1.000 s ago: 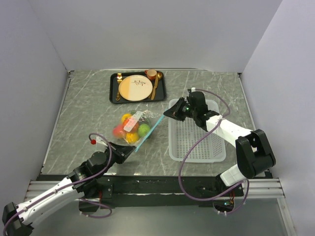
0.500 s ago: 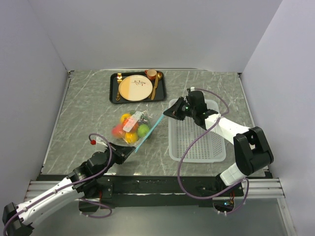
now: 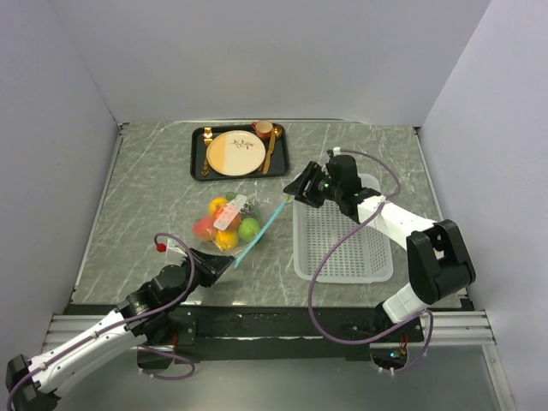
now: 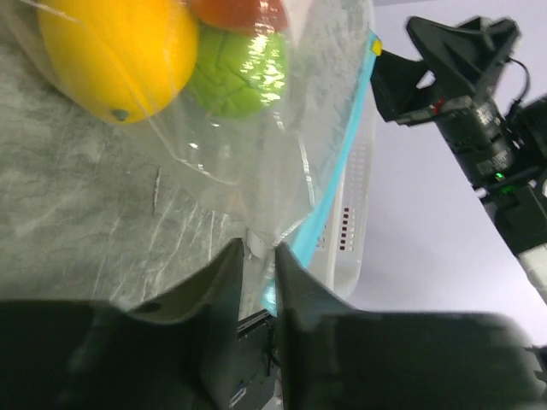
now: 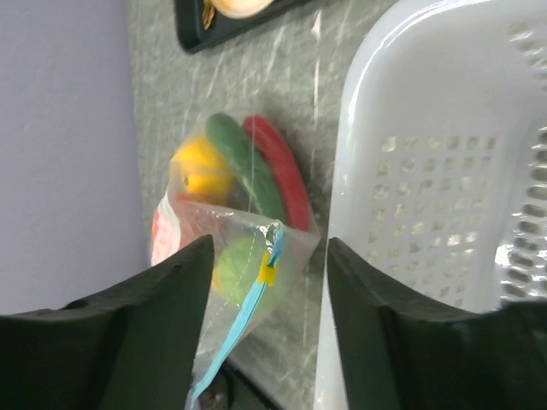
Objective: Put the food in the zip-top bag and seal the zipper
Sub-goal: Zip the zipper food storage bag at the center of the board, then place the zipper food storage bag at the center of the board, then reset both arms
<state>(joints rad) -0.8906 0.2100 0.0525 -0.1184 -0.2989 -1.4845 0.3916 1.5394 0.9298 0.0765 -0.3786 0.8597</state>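
The clear zip-top bag (image 3: 259, 211) lies on the table with the food (image 3: 227, 224) inside, including a lemon (image 4: 120, 51), a lime (image 4: 235, 73), a green chili (image 5: 244, 166) and a red chili (image 5: 278, 175). Its light blue zipper (image 3: 259, 231) runs along the bag's right edge, with a yellow slider tab (image 5: 268, 273) at the far end. My right gripper (image 3: 300, 190) stands open around that end without touching it. My left gripper (image 3: 227, 261) is at the near corner, jaws a narrow gap apart, the bag's corner (image 4: 256, 239) lying between them.
A white mesh basket (image 3: 342, 240) stands right of the bag, directly under my right arm. At the back sits a black tray (image 3: 199, 164) with a round plate (image 3: 235, 152), a small cup (image 3: 264, 128) and a gold spoon (image 3: 272, 145).
Both grippers have opened. The right one let go of the zipper's far end and moved slightly toward the back of the table. The left jaws parted a little at the near corner.
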